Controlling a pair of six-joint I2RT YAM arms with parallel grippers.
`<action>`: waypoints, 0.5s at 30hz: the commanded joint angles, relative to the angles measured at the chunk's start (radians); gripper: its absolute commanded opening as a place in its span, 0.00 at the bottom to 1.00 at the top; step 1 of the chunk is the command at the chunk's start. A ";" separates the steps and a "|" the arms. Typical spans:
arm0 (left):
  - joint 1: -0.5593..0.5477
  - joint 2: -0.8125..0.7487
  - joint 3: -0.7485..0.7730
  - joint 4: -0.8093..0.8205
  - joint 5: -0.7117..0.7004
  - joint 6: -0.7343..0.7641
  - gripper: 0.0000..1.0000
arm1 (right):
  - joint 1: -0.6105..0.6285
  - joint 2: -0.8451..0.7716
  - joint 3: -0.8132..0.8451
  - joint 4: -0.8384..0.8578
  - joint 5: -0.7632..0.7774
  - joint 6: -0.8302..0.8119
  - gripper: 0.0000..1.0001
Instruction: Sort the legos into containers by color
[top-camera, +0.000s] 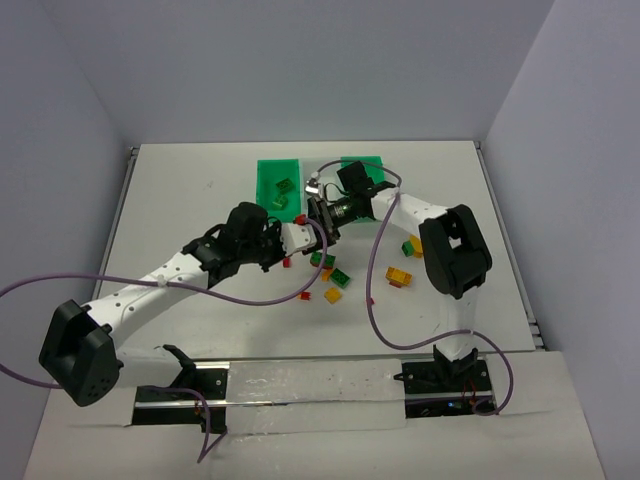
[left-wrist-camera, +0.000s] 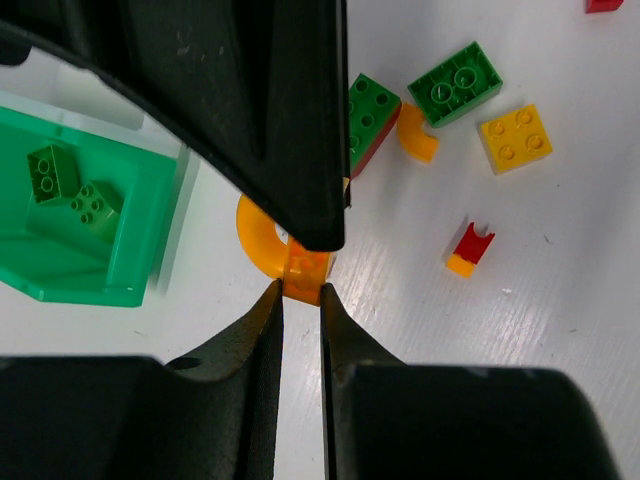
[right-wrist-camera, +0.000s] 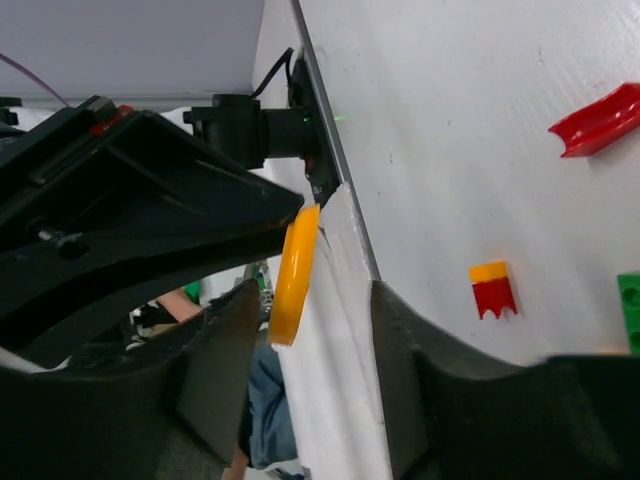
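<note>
Nearest the arm bases, on the white table (top-camera: 180, 200), small plastic bricks lie scattered between the two arms: a yellow square brick (top-camera: 333, 295), an orange brick (top-camera: 400, 277), a green studded brick (top-camera: 340, 277), a second green brick (top-camera: 322, 260) just behind it, and a tiny red bit (top-camera: 287, 263) close to the left arm. Just beyond this scatter the two hands meet over the middle of the table. The left hand (left-wrist-camera: 300, 292) has its fingers drawn almost together, pinched on one end of an orange plastic half-ring (left-wrist-camera: 255, 235). The right hand (right-wrist-camera: 318, 295) has its fingers spread apart, one on either side of that same half-ring, which its wrist view shows edge-on. Whether either of these fingers touches the piece cannot be told. Farther back, just beside the half-ring, a bright green rectangular plastic bin (top-camera: 264, 172) holds two green studded pieces (top-camera: 284, 186). A second bright green bin (top-camera: 362, 165) stands to its right, partly hidden behind the right arm, its contents out of sight.
</note>
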 joint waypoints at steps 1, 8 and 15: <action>-0.015 0.012 0.061 0.023 -0.001 -0.029 0.00 | 0.010 0.026 0.063 -0.001 -0.029 -0.001 0.46; -0.019 0.021 0.066 0.016 -0.013 -0.033 0.29 | 0.008 0.000 0.065 -0.010 -0.081 -0.026 0.00; 0.003 -0.025 0.047 -0.040 -0.043 -0.046 0.99 | -0.107 -0.083 0.086 -0.149 0.053 -0.172 0.00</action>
